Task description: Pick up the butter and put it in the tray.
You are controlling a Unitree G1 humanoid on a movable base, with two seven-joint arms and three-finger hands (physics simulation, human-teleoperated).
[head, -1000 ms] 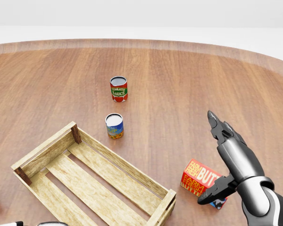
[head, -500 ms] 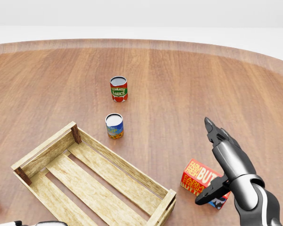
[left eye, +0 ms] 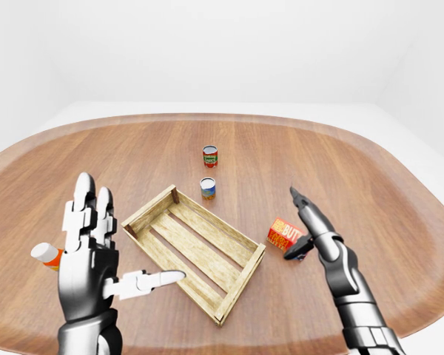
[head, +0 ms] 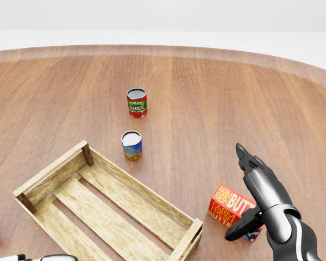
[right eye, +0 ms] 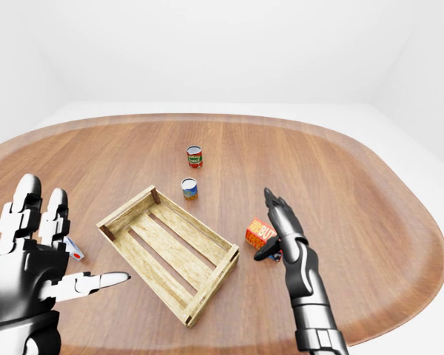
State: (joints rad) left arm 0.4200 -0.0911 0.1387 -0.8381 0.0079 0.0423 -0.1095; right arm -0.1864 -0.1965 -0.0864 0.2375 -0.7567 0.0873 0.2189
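The butter is a red box with yellow lettering, lying on the wooden table to the right of the tray. The tray is a slatted wooden crate at the lower left of the head view, with nothing in it. My right hand is open right by the butter. Its fingers point straight out past the box's right side, and its thumb sits at the box's lower right corner. My left hand is raised and open with spread fingers, left of the tray and holding nothing.
A red tomato sauce can and a second can with a blue label stand upright above the tray. A small white and orange container sits behind my left hand. The table's curved edge runs along the right.
My right hand has dropped lower in the head view and drawn closer to the butter. The butter, the tray and the cans have not moved.
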